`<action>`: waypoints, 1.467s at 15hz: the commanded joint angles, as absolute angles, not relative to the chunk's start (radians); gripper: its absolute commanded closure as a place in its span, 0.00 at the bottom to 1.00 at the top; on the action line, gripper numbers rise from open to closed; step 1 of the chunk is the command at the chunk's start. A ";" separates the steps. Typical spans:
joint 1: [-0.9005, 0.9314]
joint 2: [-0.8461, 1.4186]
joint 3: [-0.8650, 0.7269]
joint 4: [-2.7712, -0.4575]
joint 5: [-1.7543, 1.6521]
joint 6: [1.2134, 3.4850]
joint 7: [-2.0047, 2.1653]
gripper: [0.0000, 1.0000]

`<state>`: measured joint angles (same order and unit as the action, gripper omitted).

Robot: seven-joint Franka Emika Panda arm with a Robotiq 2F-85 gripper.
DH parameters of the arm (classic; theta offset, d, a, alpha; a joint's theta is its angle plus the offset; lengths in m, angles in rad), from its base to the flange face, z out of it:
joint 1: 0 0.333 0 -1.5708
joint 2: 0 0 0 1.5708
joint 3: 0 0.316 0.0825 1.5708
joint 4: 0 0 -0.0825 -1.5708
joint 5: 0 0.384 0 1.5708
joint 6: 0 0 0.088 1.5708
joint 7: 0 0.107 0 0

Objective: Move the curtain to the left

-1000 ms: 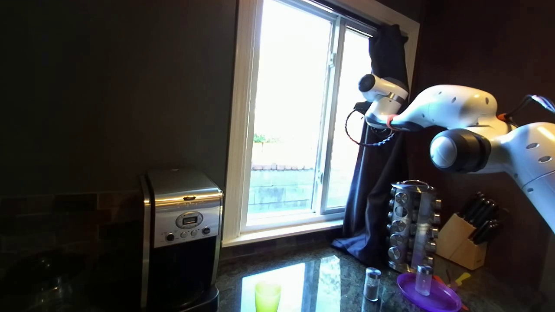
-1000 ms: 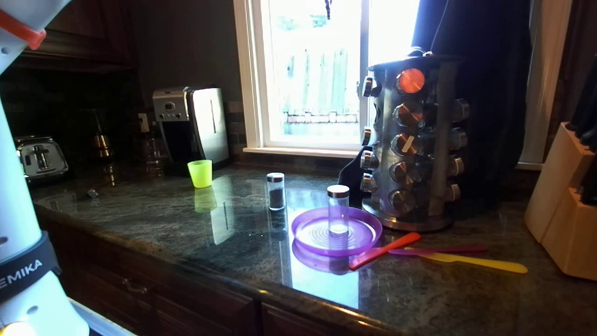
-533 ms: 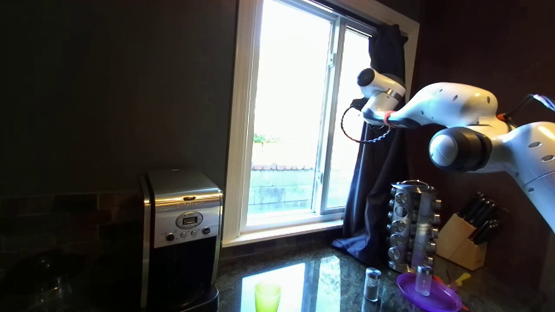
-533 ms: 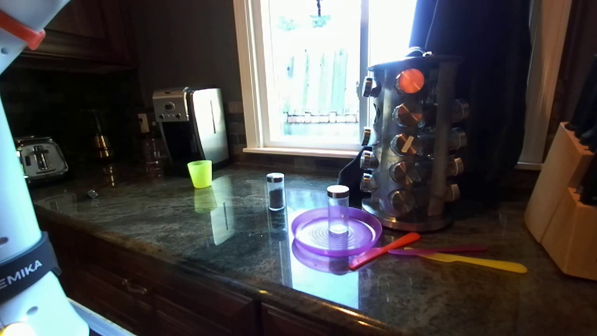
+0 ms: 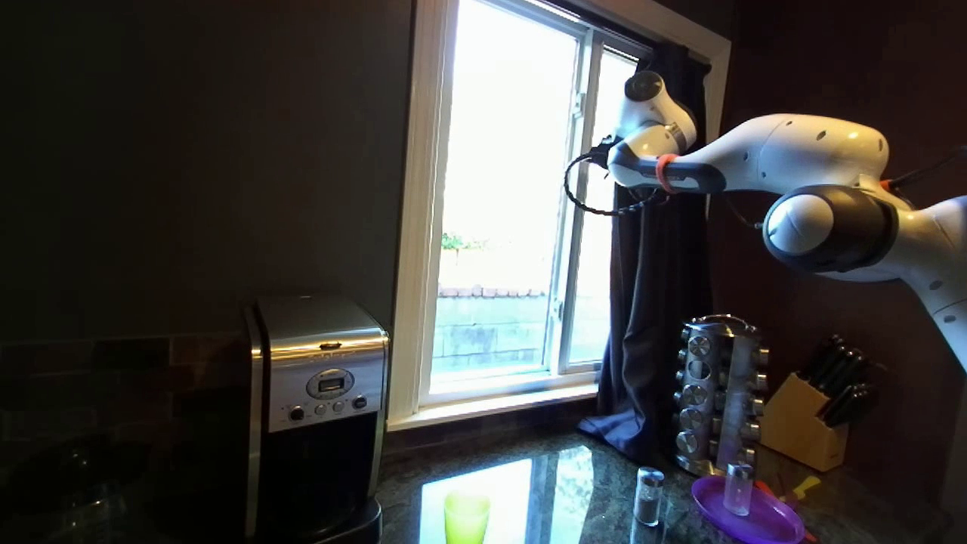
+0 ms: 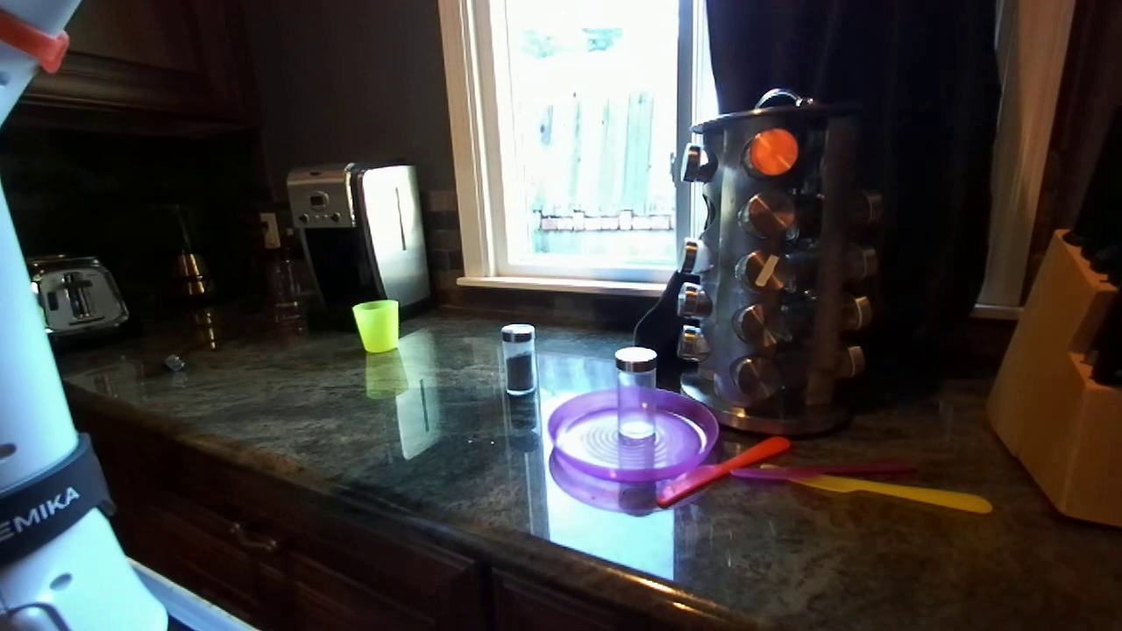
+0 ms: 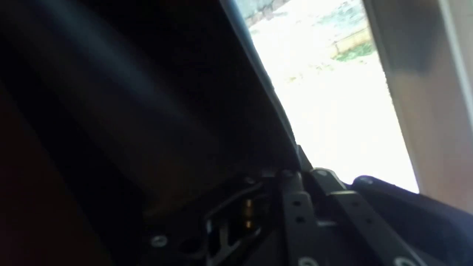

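Our black metal claw [image 7: 303,164], its two fingers pressed nearly together, pinches the leading edge of a long, dark navy-blue fabric curtain [image 7: 199,96] at the bottom of the wrist view; shadow hides the very tips. We judge the grip firm enough to pull with, since cloth and claw travel together. Next come the links of our white, jointed robot arm [image 5: 808,151], which in an exterior view has risen and shifted left within the last half second. Beyond a round, upright steel spice rack [image 6: 726,289], the curtain's upper edge has moved farther left, covering more of the right-hand pane [image 5: 594,287] in both exterior views, while its hem stays on the dark, glossy stone counter [image 6: 333,412]. For us, that means the leftward move is under way, though not done: farthest off, most of the white-framed glass window [image 5: 506,196] stands uncovered, bright daylight filling it.
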<state>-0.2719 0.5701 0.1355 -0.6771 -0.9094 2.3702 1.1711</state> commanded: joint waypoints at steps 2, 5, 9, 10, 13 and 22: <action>-0.333 0.379 0.267 -0.928 -0.770 2.365 0.944 0.99; -0.391 0.288 0.344 -1.049 -0.640 2.357 0.807 0.99; -0.475 0.175 0.424 -1.212 -0.422 2.362 0.623 0.99; -0.494 0.146 0.442 -1.250 -0.355 2.365 0.572 0.99; -0.542 0.063 0.481 -1.337 -0.144 2.354 0.401 0.99; -0.533 -0.097 0.474 -1.505 0.427 2.287 -0.031 0.99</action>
<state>-0.5336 -0.0136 0.4800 -1.3788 0.2704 2.3636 0.0733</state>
